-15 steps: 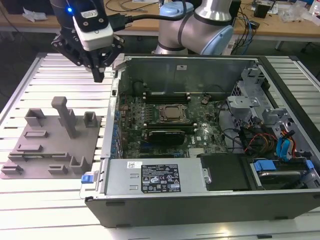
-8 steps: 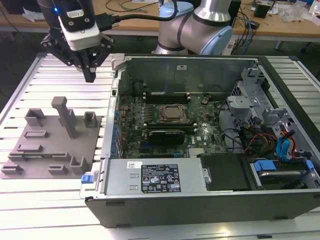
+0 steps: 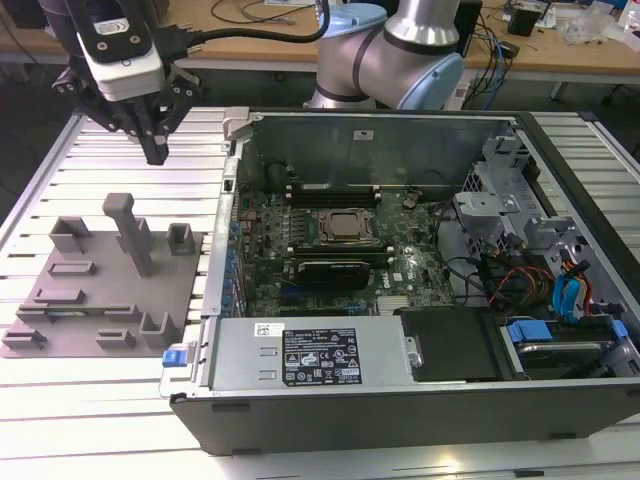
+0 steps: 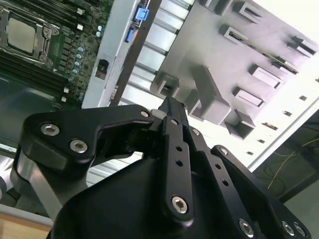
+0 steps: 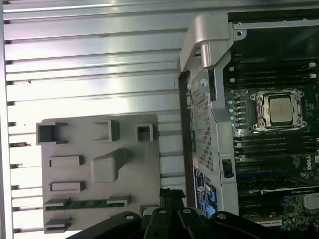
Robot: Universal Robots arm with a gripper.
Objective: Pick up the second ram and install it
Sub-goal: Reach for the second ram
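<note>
Claw, exterior view: the claw hangs in the air above the far edge of the fixture plate, its fingers pressed together to a point with nothing between them.
Fixture plate, exterior view: grey, flat on the slatted table, with a tall post rising near its middle; the claw tip is well apart from that post.
Computer case, exterior view: the open computer case lies just beside the fixture plate, on the exterior view's right of it.
Claw, second wrist view: the claw points down toward the fixture plate and touches nothing.
Second ram, first wrist view: the second ram shows as a thin green strip seated on the fixture plate, between two small grey end blocks along the plate's edge nearest the claw – untouched, not yet lifted.
Handling: probably light and stiff but fragile – a bare board with chips on its faces that will not stand bending or a hard squeeze.
Where to hold: likely across the two flat faces near mid-length, on the stretch bared between the end blocks, so that it lifts level and does not tip.
</note>
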